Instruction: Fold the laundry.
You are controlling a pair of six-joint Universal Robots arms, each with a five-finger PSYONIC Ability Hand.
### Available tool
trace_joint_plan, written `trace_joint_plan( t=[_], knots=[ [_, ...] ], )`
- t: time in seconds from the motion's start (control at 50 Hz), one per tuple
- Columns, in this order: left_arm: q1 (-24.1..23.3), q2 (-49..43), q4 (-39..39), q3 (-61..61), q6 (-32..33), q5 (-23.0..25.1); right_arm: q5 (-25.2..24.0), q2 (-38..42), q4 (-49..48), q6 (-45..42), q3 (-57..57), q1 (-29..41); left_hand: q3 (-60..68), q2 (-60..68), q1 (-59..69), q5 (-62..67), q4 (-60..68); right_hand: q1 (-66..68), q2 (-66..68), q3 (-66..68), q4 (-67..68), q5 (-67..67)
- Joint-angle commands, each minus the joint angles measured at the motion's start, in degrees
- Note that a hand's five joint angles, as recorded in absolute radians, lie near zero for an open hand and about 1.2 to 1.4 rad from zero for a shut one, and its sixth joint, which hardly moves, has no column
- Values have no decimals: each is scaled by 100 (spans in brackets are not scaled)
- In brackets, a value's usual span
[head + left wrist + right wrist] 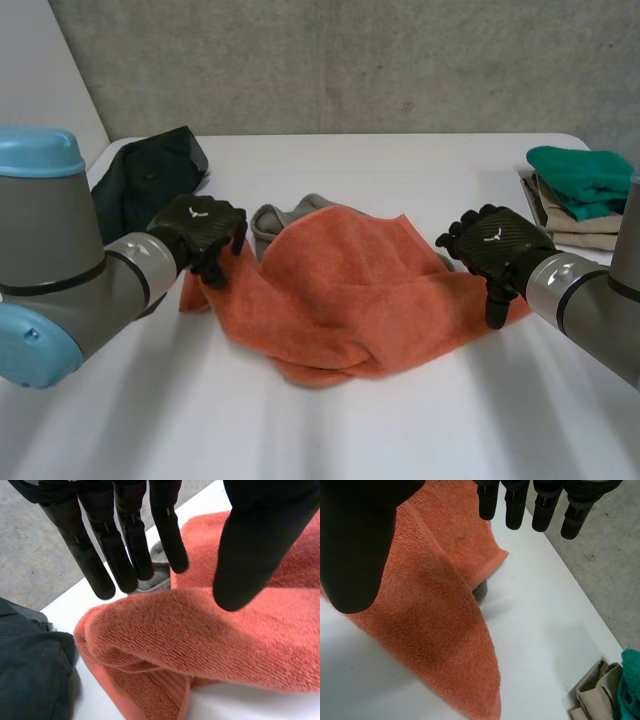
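The orange towel [350, 300] lies crumpled in the middle of the white table [320, 430], its near edge bunched into a thick roll. It looks like soft, light terry that will sag and drape instead of holding a shape. It should not be slippery, so a pinch on a hemmed edge or corner ought to hold better than a grab at the loose middle. The left hand [200, 228] hangs over the towel's left edge with its fingers [120, 555] straight and spread away from the thumb, grasping nothing. I cannot tell whether the thumb tip touches the pile. The right hand [497, 245] hangs over the right edge, likewise released and empty, with a hemmed corner [497, 559] lying near its fingertips. That corner looks the better hold. Behind the towel a grey cloth [268, 220] pokes out from under it. Not all the laundry lies straight on the table. At the far left is a dark garment [150, 180] in a loose heap, and at the far right a green cloth [580, 178] sits folded on top of a beige cloth [565, 225].
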Motion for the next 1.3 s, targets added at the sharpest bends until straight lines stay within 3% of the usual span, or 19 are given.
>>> trace_joint_plan(
  t=[0.02,0.16,0.22,0.3,0.42,0.5,0.56,0.76,0.84,0.92,0.98,1.0,1.02,1.14,1.3],
  knots=[
    [-75,-375,666,-143,276,66,-25,145,-63,14,54,-74,-667,-652,-497,-637,-632,-212,-148,-133,-141,-219],
    [-181,-1095,1307,-91,820,-189,-51,321,-160,119,107,-39,-1508,-1494,-1338,-1478,-1473,-212,-148,-133,-141,-219],
    [-233,-1280,1537,-38,935,-251,-52,391,-186,128,107,-12,-1275,-1261,-1105,-1245,-1241,-212,-148,-133,-141,-219],
    [-321,-1369,1853,59,1198,-338,-8,479,-204,111,107,49,3644,3659,3814,3674,3679,-212,-148,-133,-141,-219],
    [-217,-527,2020,313,1612,-839,10,453,-221,93,98,14,3653,3668,3823,3683,3688,-212,-148,-133,-141,-219],
    [310,256,2565,963,1568,-972,-16,409,-239,93,80,-21,3653,3668,3823,3683,3688,-212,-148,-133,-141,-219],
    [820,293,2785,1832,1559,-1077,-8,409,-248,93,80,-3,3653,3668,3823,3683,3688,-212,-148,-133,-141,-219],
    [2164,-1173,1662,4837,1638,-1805,1,391,-265,102,98,76,3653,3668,3823,3683,3688,-212,-148,-133,-141,-219],
    [2341,-1562,1467,4999,1595,-1956,10,409,-265,93,98,93,3653,3668,3823,3683,3688,-212,-148,-133,-141,-219],
    [2271,-1562,1450,4394,1358,-1685,10,435,-265,93,98,111,3653,3668,3823,3683,3688,-212,-148,-133,-141,-219],
    [2096,-1457,1572,3621,1173,-1070,10,435,-265,93,98,120,-1527,-1512,-1357,-1497,-1492,-212,-148,-133,-141,-219],
    [2043,-1413,1633,3436,1155,-886,10,435,-265,93,107,129,-2825,-2810,-2655,-2795,-2790,-212,-148,-133,-141,-219],
    [1947,-1352,1808,3103,1146,-597,10,427,-265,102,98,137,-3347,-3332,-3177,-3317,-3312,-212,-148,-133,-141,-219],
    [1656,-1079,2258,2205,1146,-514,-7,374,-292,137,98,102,-3347,-3332,-3177,-3317,-3312,-212,-148,-133,-141,-219],
    [963,-359,1723,695,822,-629,45,198,-222,794,28,120,-3347,-3332,-3177,-3317,-3312,-212,-148,-133,-141,-219]
  ],
)
